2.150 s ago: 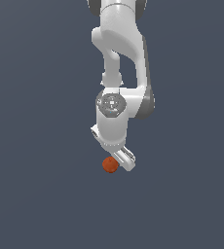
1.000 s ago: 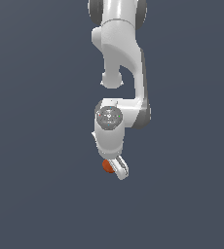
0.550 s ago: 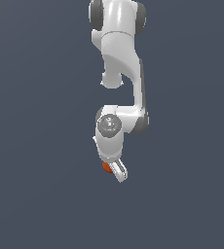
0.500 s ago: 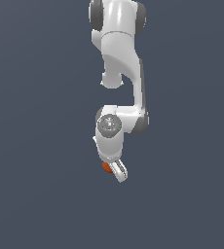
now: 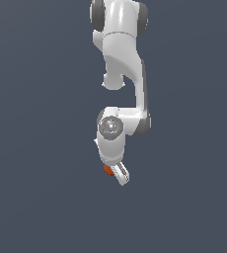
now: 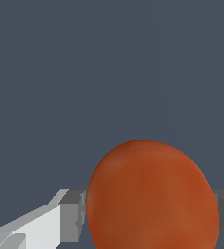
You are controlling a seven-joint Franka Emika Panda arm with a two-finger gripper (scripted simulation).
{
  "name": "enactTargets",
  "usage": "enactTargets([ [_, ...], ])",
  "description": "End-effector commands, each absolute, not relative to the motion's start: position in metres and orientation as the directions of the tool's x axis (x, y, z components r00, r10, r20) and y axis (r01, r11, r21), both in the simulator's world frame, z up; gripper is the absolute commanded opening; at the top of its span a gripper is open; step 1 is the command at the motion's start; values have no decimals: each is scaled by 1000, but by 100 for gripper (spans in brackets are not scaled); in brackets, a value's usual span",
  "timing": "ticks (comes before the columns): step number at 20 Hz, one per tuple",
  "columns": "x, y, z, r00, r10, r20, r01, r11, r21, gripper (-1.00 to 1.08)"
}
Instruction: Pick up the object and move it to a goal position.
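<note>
Hanging straight down, arm [image 5: 120, 74] points its gripper [image 5: 116, 174] clenched around the orange-red ball [image 6: 152, 197]

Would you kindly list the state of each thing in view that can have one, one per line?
Ball: sits between the two fingers, which meet it on either side; in the exterior view it is mostly hidden behind the gripper.
Gripper: shut on the ball, pointing downward.
Fingers: one on each side of the ball, closed against it.
Arm: hangs down from the top of the exterior view, bent at the wrist.
</note>
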State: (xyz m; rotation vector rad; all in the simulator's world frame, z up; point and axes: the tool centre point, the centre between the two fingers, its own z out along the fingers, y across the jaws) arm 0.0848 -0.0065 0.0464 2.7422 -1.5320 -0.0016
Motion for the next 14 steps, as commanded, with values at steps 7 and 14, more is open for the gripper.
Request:
enactTargets([
  [7,88,-24,53,524,-852,-1,-852,-524,1,-100],
  [14,99,-79,73,524,-852,-1,-852,-524,1,-100],
])
